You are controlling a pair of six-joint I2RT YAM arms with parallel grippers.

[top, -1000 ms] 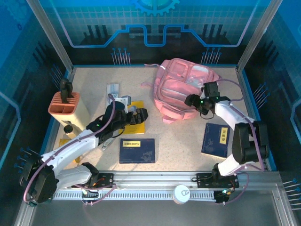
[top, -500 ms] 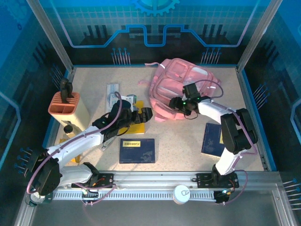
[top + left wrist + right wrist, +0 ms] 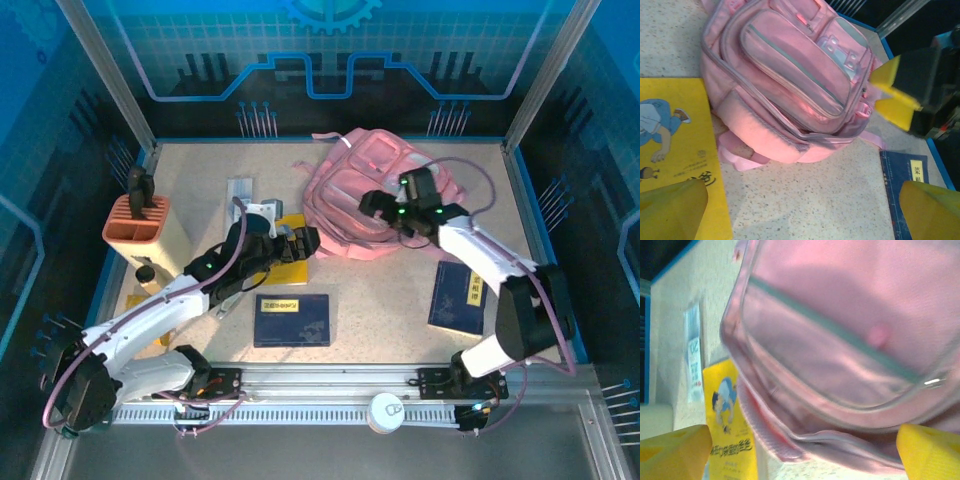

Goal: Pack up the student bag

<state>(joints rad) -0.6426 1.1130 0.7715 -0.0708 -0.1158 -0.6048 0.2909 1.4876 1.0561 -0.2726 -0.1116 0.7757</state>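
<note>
While the student bag (image 3: 360, 185) lies flat at the far centre of the table (image 3: 390, 290), its long axis runs diagonally, from the near-left edge beside the yellow book (image 3: 291, 265) toward the far-right corner. Right gripper (image 3: 383, 208) hangs over the bag's near-right part, jaws spread wide, nothing between them. In the right wrist view the yellow fingertips (image 3: 675, 445) sit well apart, with the front pocket's zipper line straight ahead. Contact with the fabric: cannot tell. Left gripper (image 3: 303, 243) is likewise released, jaws wide and empty, poised above the yellow book; the bag lies just ahead and slightly to its right, near but apart. Of the 2 arms, the right is nearer the bag and the left is nearer the book. Judgement: no open mouth is evident on the bag, so the coming move likely turns on the right gripper reaching a zipper pull along that diagonal seam, while the left is placed for the book. 2 blue books lie nearer the arm bases.
</note>
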